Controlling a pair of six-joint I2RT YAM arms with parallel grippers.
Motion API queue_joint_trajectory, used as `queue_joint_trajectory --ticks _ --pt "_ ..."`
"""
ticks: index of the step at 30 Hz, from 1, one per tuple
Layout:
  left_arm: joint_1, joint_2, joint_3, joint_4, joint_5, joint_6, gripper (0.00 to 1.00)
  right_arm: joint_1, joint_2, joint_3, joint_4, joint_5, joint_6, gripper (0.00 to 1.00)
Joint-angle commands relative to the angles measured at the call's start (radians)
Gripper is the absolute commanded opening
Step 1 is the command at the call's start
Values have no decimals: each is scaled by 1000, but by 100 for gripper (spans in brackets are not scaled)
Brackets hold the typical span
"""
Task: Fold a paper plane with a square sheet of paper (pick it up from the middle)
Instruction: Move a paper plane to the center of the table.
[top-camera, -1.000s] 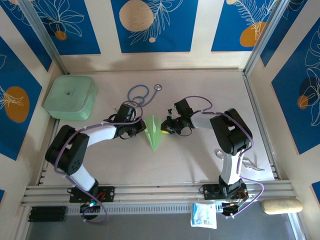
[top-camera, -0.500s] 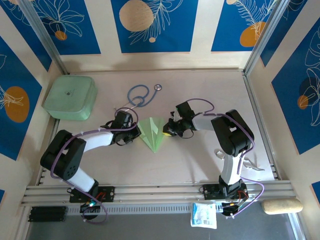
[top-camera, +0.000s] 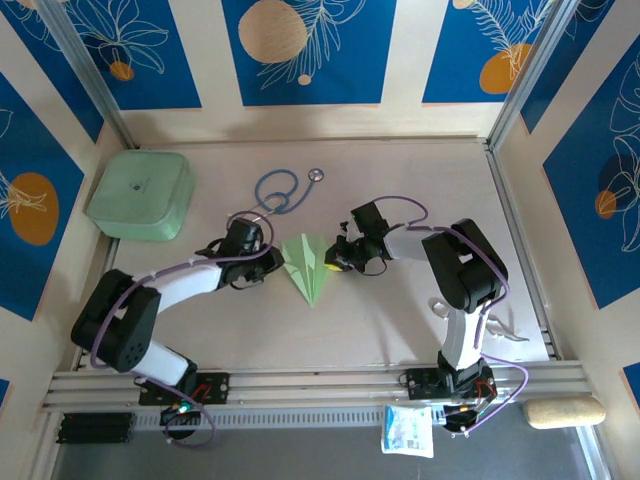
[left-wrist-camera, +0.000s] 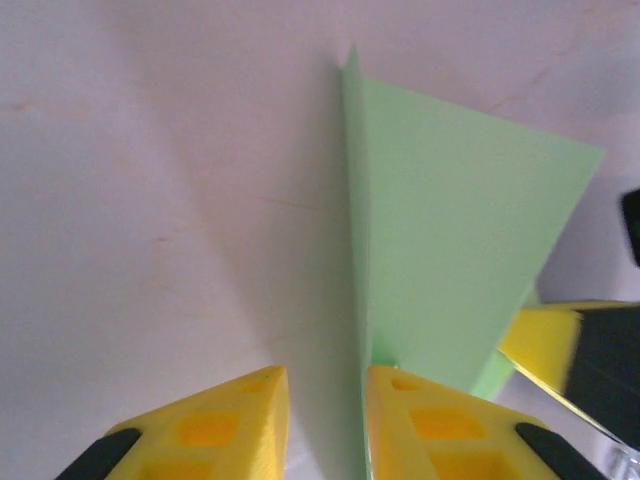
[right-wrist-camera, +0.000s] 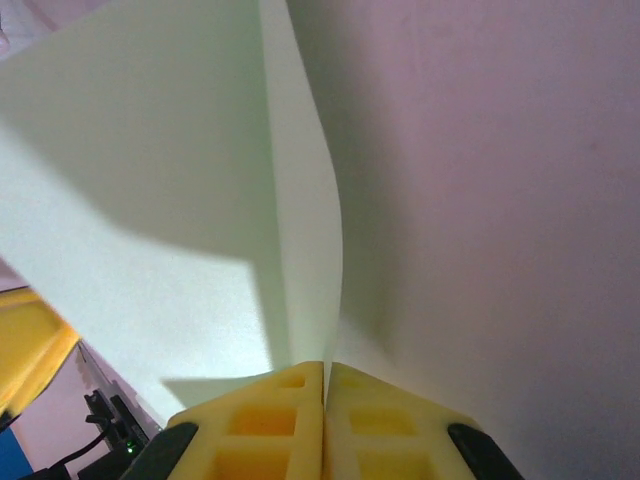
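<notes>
"Where's the paper plane (top-camera: 309, 270)?"
"Near the blue stethoscope (top-camera: 277, 189), on the arms' side of it."
"Held?"
"The right gripper (right-wrist-camera: 325, 372) pinches its edge. The left gripper (left-wrist-camera: 322, 385) stands slightly parted beside the fold."

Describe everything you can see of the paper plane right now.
The paper plane is thin, plain pale green paper folded into a narrow dart, its point toward the arms' bases, mid-table between the grippers. Flaps rise from a centre crease. The right gripper is shut on its right edge; the left gripper stands open at its left edge.
</notes>
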Motion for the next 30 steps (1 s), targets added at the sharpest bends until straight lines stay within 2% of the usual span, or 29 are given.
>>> queue_joint_trajectory --ticks 1,9,17,21,30 --pt "-34 -47 20 -35 41 10 26 8 10 23 -26 -19 -11 9" --pt "-119 32 27 3 74 -14 26 11 17 29 -32 -16 -11 9" --pt "-130 120 60 22 105 -12 31 9 14 29 -36 -13 -10 8" --pt "-130 112 59 62 126 -22 26 9 13 28 -38 -12 -13 8" --pt "-130 86 63 7 124 -4 25 8 17 29 -39 -8 -13 8"
